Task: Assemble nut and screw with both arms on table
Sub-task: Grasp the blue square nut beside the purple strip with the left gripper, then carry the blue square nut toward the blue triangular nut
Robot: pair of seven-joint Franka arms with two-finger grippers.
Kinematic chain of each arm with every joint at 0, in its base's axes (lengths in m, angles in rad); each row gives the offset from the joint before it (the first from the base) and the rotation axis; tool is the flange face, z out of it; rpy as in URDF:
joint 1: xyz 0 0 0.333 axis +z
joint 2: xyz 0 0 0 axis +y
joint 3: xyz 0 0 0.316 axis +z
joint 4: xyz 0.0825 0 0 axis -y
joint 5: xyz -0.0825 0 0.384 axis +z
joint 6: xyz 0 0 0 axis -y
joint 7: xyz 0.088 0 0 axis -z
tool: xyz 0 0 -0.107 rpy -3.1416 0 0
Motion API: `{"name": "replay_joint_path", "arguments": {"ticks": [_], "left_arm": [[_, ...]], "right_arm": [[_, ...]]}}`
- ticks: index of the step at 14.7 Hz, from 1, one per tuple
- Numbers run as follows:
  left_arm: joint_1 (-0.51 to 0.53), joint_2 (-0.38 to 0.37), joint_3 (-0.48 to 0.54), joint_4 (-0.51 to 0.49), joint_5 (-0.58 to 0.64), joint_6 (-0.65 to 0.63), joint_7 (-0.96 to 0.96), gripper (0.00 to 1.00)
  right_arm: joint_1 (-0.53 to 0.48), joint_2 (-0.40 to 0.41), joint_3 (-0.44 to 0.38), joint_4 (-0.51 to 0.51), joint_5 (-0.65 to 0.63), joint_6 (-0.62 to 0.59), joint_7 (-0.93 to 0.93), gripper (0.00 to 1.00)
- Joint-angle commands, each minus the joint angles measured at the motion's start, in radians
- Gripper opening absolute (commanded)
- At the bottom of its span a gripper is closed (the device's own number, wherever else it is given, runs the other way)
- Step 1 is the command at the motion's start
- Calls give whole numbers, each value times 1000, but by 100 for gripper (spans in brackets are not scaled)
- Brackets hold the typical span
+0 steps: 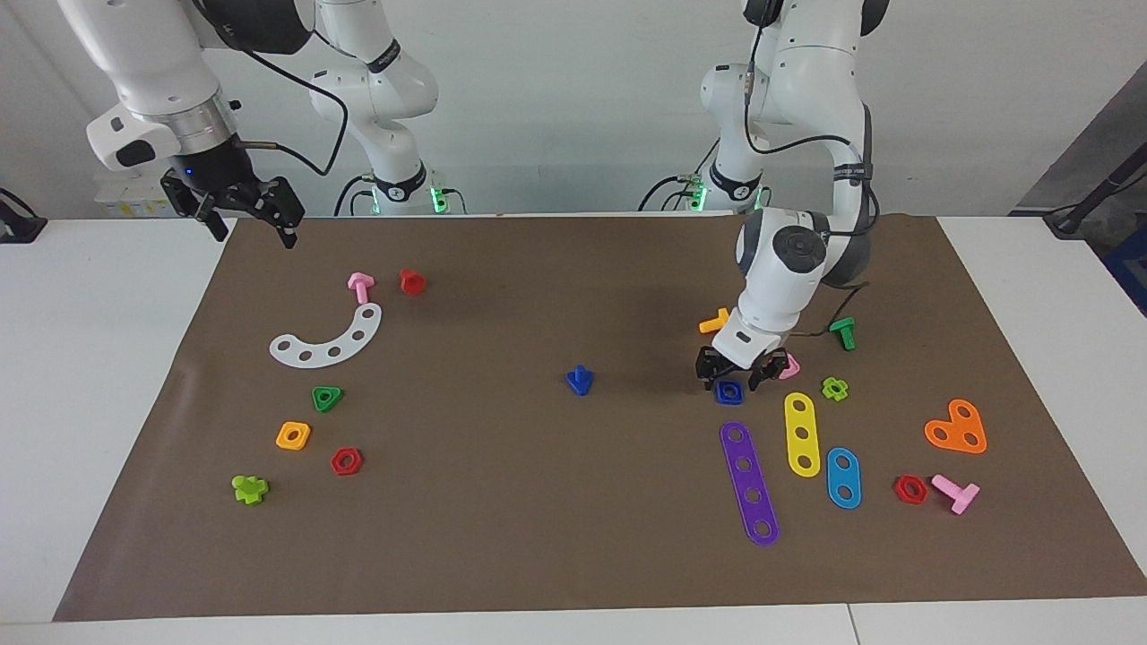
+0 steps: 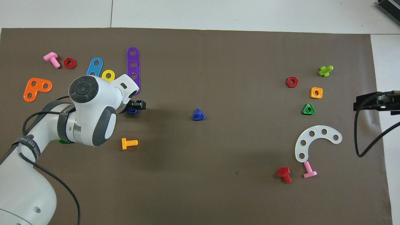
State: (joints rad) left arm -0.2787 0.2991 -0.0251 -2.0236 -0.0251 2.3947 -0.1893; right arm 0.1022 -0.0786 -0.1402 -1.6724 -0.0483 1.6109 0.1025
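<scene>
In the facing view the left hand (image 1: 743, 374) is down at the mat over the dark blue square nut (image 1: 728, 391), its fingers parted, one toward the screw's side of the nut and the other toward the pink square nut (image 1: 789, 366); the blue nut shows between and just below the fingertips, lying flat on the brown mat (image 1: 538, 555). The step in hand looks to be the pickup of this nut, and to do it well the fingers should straddle two opposite flat sides squarely, go fully down to the mat before closing, and keep clear of the pink nut just beside it so that only the blue one is caught. Whether the fingers already touch the nut cannot be told. The dark blue screw (image 1: 580, 380) stands on its triangular head with the shaft up, well apart from the nut, toward the right arm's end of the tabletop (image 1: 90, 376). The right hand (image 1: 240, 208) waits raised over the mat's edge with its fingers spread wide, empty. In the overhead view the left hand (image 2: 135, 106) covers most of the nut (image 2: 131, 111), only a sliver of blue showing beneath it; the screw (image 2: 198, 115) sits alone mid-mat, and the right hand (image 2: 373, 102) shows at the frame's edge.
</scene>
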Motion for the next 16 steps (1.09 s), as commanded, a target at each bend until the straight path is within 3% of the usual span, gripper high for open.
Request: {"name": "replay_joint_path", "arguments": {"ticks": [1, 5, 16], "left_arm": [[1, 24, 5, -14, -9, 66, 1, 82], [3, 32, 5, -14, 1, 69, 11, 81], [21, 31, 8, 6, 8, -2, 82, 63]], "right_arm": [[-105, -4, 103, -7, 25, -5, -32, 100], [-30, -7, 44, -7, 24, -5, -24, 100], [-35, -7, 42, -7, 24, -2, -24, 100]]}}
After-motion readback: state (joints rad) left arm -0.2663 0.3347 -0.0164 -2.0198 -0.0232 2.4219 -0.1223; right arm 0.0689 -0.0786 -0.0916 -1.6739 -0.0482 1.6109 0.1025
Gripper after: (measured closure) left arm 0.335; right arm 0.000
